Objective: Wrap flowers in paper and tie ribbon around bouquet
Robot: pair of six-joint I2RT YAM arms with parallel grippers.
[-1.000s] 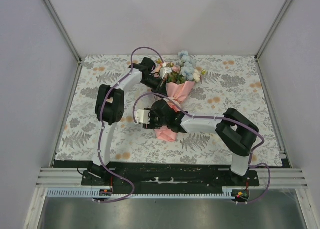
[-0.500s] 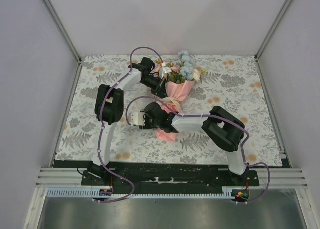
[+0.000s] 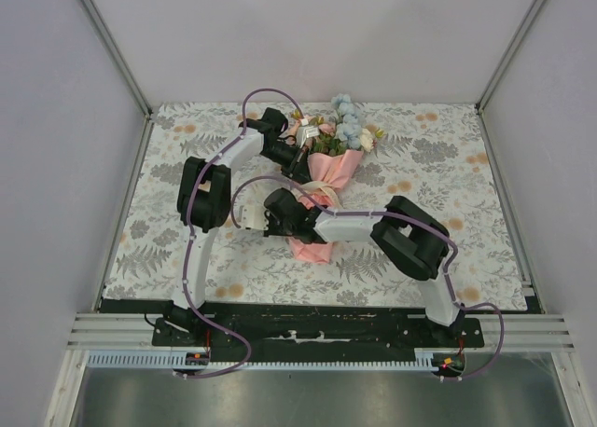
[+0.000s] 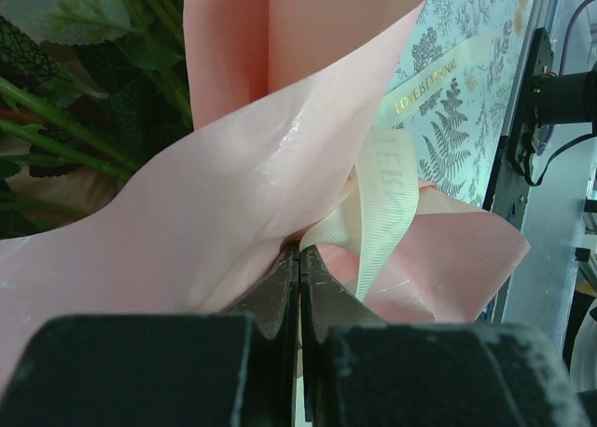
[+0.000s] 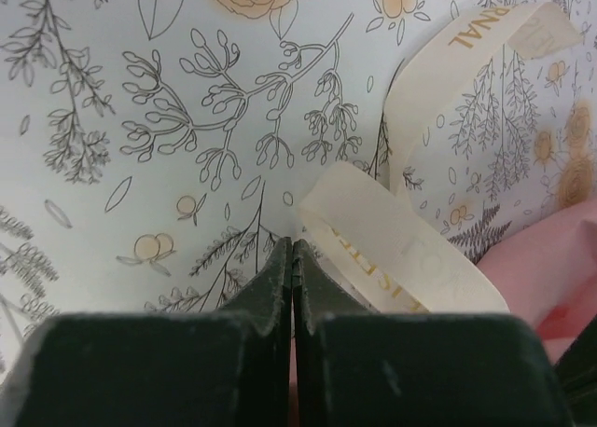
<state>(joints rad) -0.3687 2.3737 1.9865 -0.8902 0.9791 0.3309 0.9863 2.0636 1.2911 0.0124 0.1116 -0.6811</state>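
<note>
Lying on the tablecloth (image 5: 140, 166) between my two arms, the bouquet (image 3: 326, 175) has its ribbon (image 4: 387, 180) looped at the waist of the paper (image 4: 233, 194), right under the left gripper (image 4: 298, 252). That gripper is clamped on the ribbon's strand there, I judge to anchor it while the knot forms. The right gripper (image 5: 293, 248) is pressed closed with a ribbon curl just right of its tips. Nothing shows between them, so I doubt it caught the tail.
</note>
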